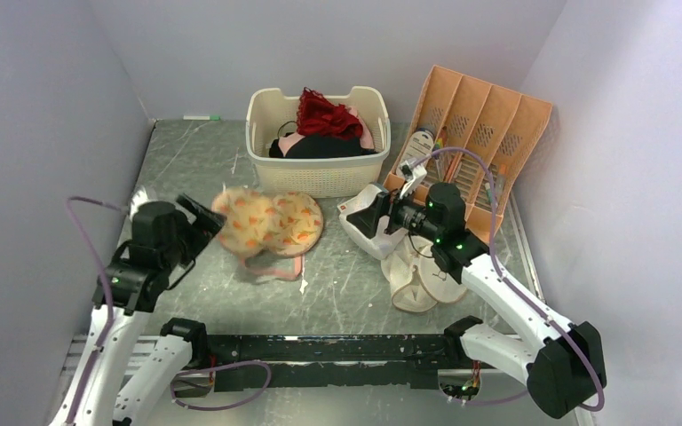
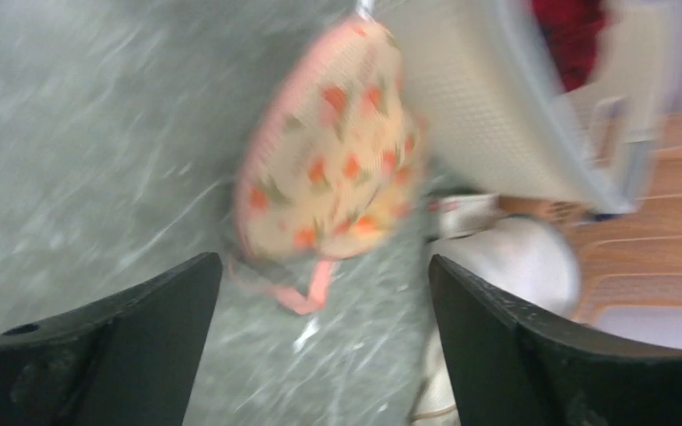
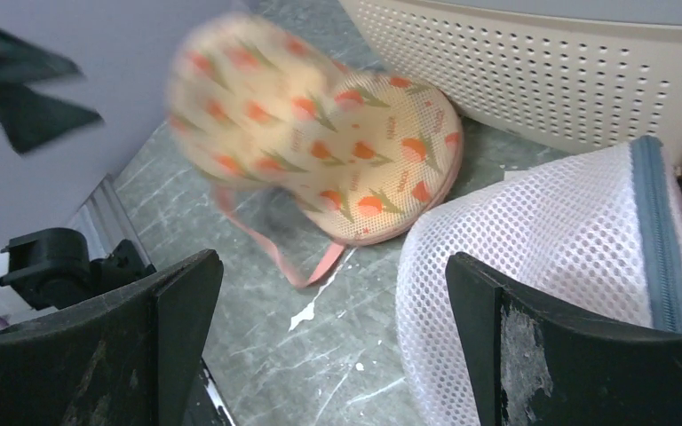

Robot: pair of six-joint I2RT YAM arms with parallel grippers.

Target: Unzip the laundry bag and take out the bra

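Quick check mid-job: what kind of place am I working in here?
Probably a staged laundry test booth, not a home: plain walls box in a marbled table, which holds a basket of clothes, a carrot-print bra and a white mesh bag.

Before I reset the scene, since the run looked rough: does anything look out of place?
The bra is smeared with motion blur, its lobe nearest the left arm apparently lifted off the table, pink loop trailing loose. A red garment heaps above the basket rim.
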